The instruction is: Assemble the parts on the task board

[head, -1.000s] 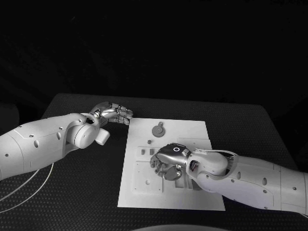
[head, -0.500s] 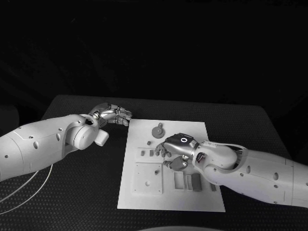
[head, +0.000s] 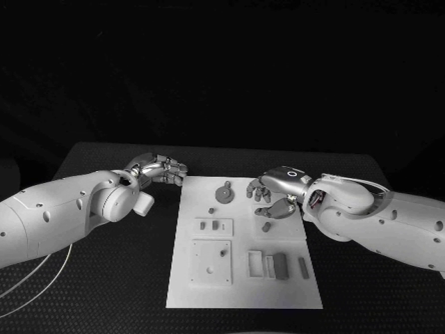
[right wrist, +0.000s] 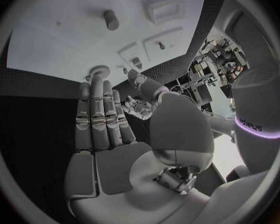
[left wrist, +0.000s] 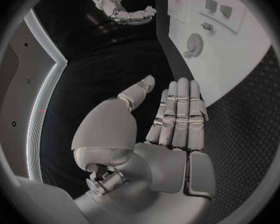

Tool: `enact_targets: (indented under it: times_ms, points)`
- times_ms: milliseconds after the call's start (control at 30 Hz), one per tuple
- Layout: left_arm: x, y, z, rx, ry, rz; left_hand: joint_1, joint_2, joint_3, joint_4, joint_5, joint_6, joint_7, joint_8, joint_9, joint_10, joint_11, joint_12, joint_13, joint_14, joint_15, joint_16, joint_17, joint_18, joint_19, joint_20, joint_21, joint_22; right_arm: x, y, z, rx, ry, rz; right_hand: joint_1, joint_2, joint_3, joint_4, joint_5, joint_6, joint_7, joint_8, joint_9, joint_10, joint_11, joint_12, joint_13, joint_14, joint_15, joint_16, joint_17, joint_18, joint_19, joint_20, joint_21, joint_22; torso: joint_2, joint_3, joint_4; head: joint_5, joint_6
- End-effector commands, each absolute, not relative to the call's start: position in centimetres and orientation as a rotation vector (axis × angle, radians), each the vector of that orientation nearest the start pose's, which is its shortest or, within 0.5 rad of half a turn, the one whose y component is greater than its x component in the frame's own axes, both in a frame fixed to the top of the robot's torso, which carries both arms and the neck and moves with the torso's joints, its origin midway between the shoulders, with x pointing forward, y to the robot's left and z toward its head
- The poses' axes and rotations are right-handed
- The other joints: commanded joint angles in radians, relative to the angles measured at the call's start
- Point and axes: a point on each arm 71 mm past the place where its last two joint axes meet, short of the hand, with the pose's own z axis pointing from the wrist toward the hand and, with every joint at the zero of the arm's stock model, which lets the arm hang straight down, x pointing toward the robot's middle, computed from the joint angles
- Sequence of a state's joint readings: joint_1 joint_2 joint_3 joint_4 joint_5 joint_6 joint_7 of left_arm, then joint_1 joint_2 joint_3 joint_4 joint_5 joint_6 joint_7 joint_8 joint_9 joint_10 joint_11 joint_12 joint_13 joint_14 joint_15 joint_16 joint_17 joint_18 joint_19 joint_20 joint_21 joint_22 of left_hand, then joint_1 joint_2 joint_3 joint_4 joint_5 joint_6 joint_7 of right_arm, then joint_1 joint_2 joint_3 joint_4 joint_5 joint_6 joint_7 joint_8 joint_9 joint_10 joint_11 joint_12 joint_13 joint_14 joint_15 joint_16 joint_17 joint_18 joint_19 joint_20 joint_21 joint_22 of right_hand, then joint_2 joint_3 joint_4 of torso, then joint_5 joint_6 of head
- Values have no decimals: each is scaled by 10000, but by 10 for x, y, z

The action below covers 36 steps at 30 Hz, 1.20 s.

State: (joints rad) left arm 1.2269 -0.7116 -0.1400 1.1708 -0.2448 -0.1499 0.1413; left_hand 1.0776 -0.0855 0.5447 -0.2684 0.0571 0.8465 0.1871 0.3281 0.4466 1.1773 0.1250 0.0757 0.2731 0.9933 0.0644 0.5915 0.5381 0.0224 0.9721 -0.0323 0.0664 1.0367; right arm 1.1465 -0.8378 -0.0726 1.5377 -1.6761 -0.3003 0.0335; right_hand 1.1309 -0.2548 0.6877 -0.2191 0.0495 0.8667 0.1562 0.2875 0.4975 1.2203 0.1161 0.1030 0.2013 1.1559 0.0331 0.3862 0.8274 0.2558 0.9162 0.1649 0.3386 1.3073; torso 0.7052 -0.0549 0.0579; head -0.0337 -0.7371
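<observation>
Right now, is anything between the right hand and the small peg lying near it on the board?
Nothing visible. The right hand hovers open over the board's far right part, and the peg lies on bare board just nearer the robot. The gear sits off to the side, out of the way.

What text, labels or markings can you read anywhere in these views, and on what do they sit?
"sharpa": reads sideways on the white robot body beside the glowing band, right wrist view; small, so the reading is tentative.
Ring mark on the back of the right hand: a symbol, not text.
Task board: no readable print.
Left hand: no lettering visible.
</observation>
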Motion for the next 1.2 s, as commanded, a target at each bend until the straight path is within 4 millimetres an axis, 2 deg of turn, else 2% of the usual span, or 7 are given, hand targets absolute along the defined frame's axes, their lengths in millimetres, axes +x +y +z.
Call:
enact_targets:
  times_ms: [33, 233, 467, 567, 733, 900, 1200]
  points:
    - [536, 241, -230, -9640, 17608, -12002, 41, -93, -46, -5, 12, -50, -33, 46, 8, -13, -43, -24, 15, 85, 11, -65, 14, -88, 30, -10, 19, -13, 458, -187, -223, -5143, 17060, 6584, -190, -55, -20, 107, 3, 61, -53, 53, 11, -117, 2, -76, 8, -55, 45, -79, 15, 32, -115, -4, -4, 232, 3, 9, 13, -23, 18]
    - [536, 241, -230, -9639, 17598, -11998, 44, -96, -48, -8, 12, -49, -34, 48, 9, -10, -44, -22, 17, 86, 11, -69, 20, -88, 30, -11, 19, -14, 453, -199, -238, -5678, 17562, 5868, -278, -147, -17, 210, 3, 102, -122, 97, 22, -178, 30, -106, 28, -158, 91, -165, 35, 18, -249, 13, -33, 236, 3, 0, 17, -190, 46]
    - [536, 241, -230, -9655, 17578, -11962, 46, -98, -50, -11, 12, -48, -35, 49, 9, -9, -45, -22, 19, 87, 11, -73, 26, -88, 29, -11, 20, -15, 450, -211, -251, -5574, 18235, 5565, -388, -300, -61, 284, 2, 91, -155, 107, 19, -242, 58, -137, 44, -269, 144, -246, 54, -10, -379, 37, -55, 240, -5, 11, 36, -169, 23]
    - [536, 241, -230, -9646, 17584, -11978, 46, -99, -51, -12, 12, -48, -35, 50, 9, -9, -46, -22, 20, 87, 11, -75, 29, -88, 29, -11, 20, -15, 447, -212, -256, -5598, 18305, 5574, -448, -331, -85, 319, 2, 73, -171, 105, 14, -310, 88, -172, 42, -310, 169, -276, 68, -17, -432, 44, -58, 243, -6, -6, 15, -154, 30]
    - [536, 240, -230, -9631, 17583, -12001, 47, -98, -52, -12, 12, -48, -36, 50, 9, -8, -46, -22, 21, 88, 11, -78, 33, -89, 30, -11, 21, -16, 445, -206, -263, -5694, 18310, 5669, -411, -309, -62, 310, 3, 62, -193, 106, 11, -351, 103, -191, 44, -313, 170, -284, 88, -10, -452, 39, -47, 246, -5, 5, 17, -130, 27]
    - [536, 241, -230, -9637, 17596, -11997, 45, -94, -53, -10, 12, -48, -36, 51, 9, -8, -46, -22, 22, 89, 11, -81, 37, -89, 30, -10, 21, -16, 443, -202, -268, -5709, 18219, 5889, -130, -114, 50, 183, 4, 142, -161, 167, 29, -273, 53, -135, 98, -172, 95, -218, 170, 33, -343, 19, 70, 258, -6, 3, 46, -133, -5]
    - [536, 241, -230, -9647, 17620, -11990, 40, -90, -57, -5, 12, -49, -35, 52, 8, -8, -45, -22, 24, 90, 12, -88, 46, -91, 30, -9, 22, -18, 442, -199, -271, -5684, 18178, 5978, 105, 671, 141, -2, 6, 558, -126, 398, 101, 178, -166, 118, 283, 44, -20, -161, 294, 58, -179, -14, 259, 242, -4, -3, 37, -97, -33]
